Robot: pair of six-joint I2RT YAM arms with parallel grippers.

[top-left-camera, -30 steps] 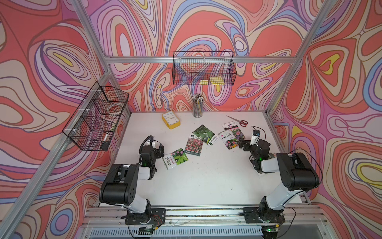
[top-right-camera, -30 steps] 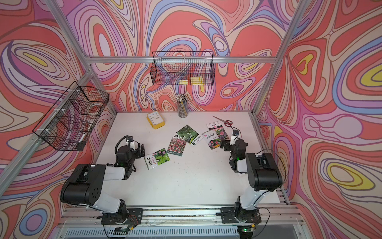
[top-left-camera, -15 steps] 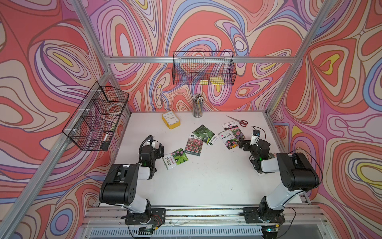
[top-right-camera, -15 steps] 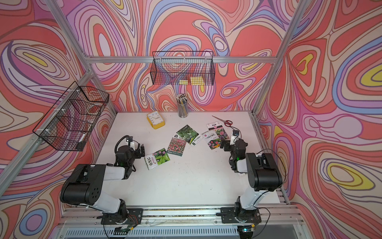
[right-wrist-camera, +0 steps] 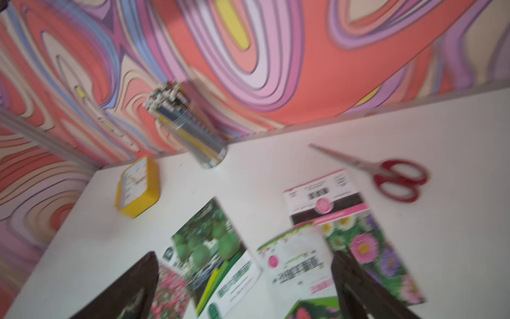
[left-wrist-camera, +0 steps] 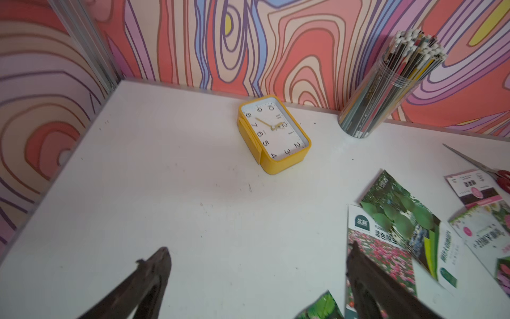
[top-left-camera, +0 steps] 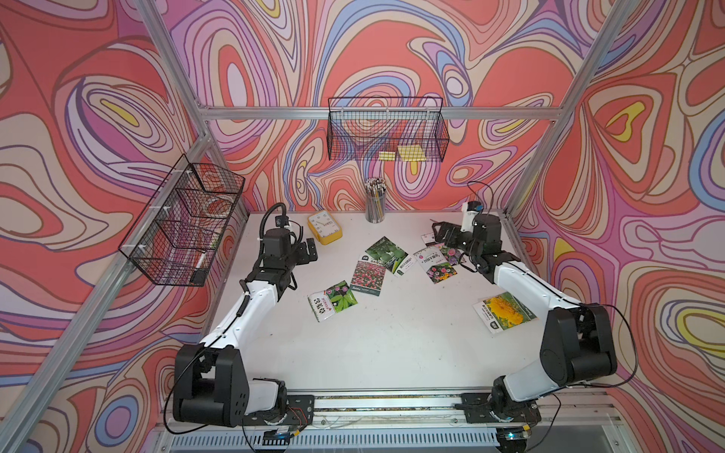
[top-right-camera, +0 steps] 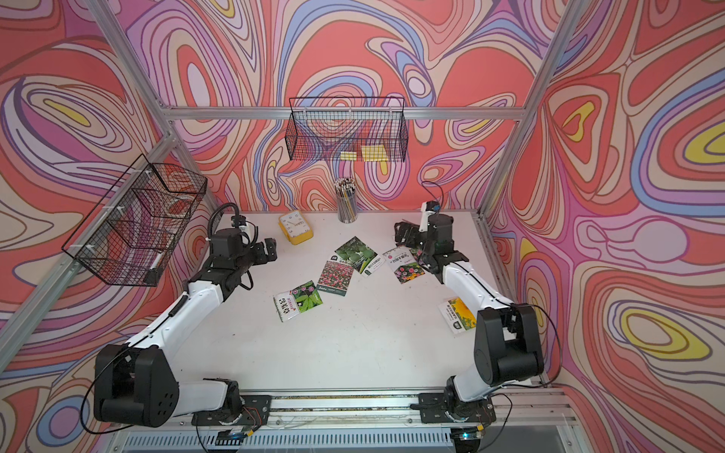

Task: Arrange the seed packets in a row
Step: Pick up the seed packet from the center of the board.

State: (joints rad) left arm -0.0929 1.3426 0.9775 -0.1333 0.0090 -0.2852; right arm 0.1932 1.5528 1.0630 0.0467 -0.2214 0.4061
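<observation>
Clear cylindrical cup point(top-left-camera: 375, 213) holding pencils point(top-left-camera: 375, 185) at 12 o'clock; glossy seed packets point(top-left-camera: 367, 276) lying scattered; left gripper point(left-wrist-camera: 258, 247), right gripper point(right-wrist-camera: 245, 254) both gaping, empty.

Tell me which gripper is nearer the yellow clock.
Left. The left gripper hovers open close to the yellow clock, not touching it. The right gripper, also open, is across the table above the seed packets.

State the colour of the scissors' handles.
The scissors have red handles, seen best in the right wrist view.
</observation>
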